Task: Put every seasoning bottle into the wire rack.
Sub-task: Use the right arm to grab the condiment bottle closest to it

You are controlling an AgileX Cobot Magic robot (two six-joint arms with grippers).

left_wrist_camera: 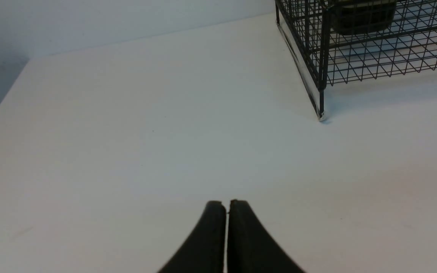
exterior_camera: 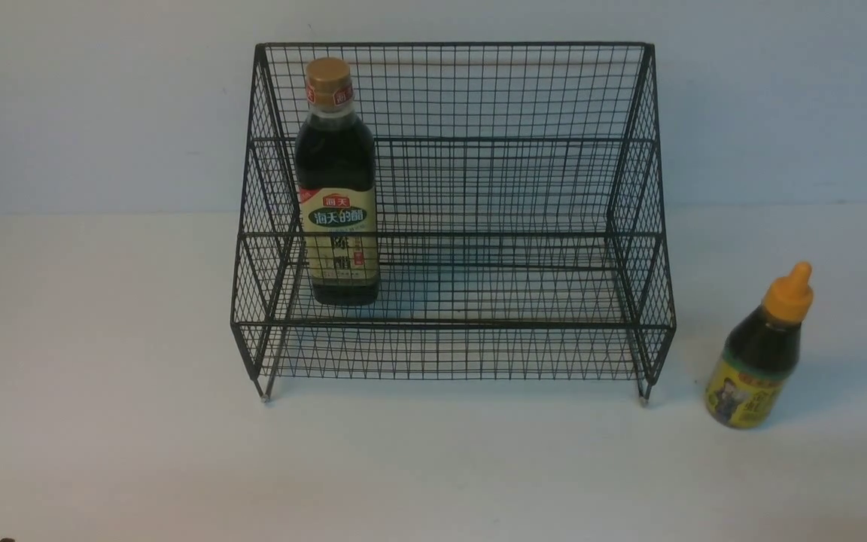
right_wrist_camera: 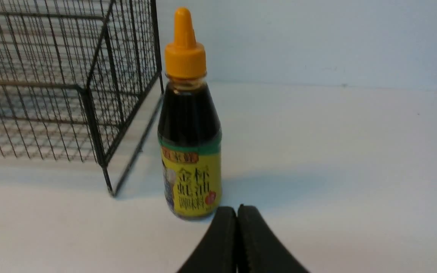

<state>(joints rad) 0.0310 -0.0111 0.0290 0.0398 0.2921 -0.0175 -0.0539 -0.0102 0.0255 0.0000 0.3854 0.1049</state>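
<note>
operator: bottles first. where do they stand?

observer: tall vinegar bottle (exterior_camera: 337, 181), gold-brown cap, dark liquid, beige-green label, stands upright on the lower tier of the black wire rack (exterior_camera: 479, 354), at its left end, close to the left side mesh. the upper tier behind it holds nothing.

operator: and the other one?

observer: short bottle (exterior_camera: 761, 354), orange nozzle cap and yellow label, is outside the rack. it stands upright on the white table (exterior_camera: 102, 421), to the right of the rack's right front foot, near it but not touching.

operator: right gripper?

observer: right gripper (right_wrist_camera: 237, 210) has its two black fingers pressed flat together, nothing between them. in its wrist view the tips sit low, just beside the base of the short bottle on the robot's side. whether they touch the bottle i cannot tell.

operator: left gripper?

observer: left gripper (left_wrist_camera: 228, 204) is the same, fingers closed tight on nothing. it hangs over bare table, well apart from the rack; its wrist view shows the rack's left front corner and foot ahead, with the dark bottom of the tall vinegar bottle just visible through the mesh.

operator: anything else in the front view?

observer: only a pale wall (exterior_camera: 780, 98) behind the rack. neither gripper shows clearly there.
</note>
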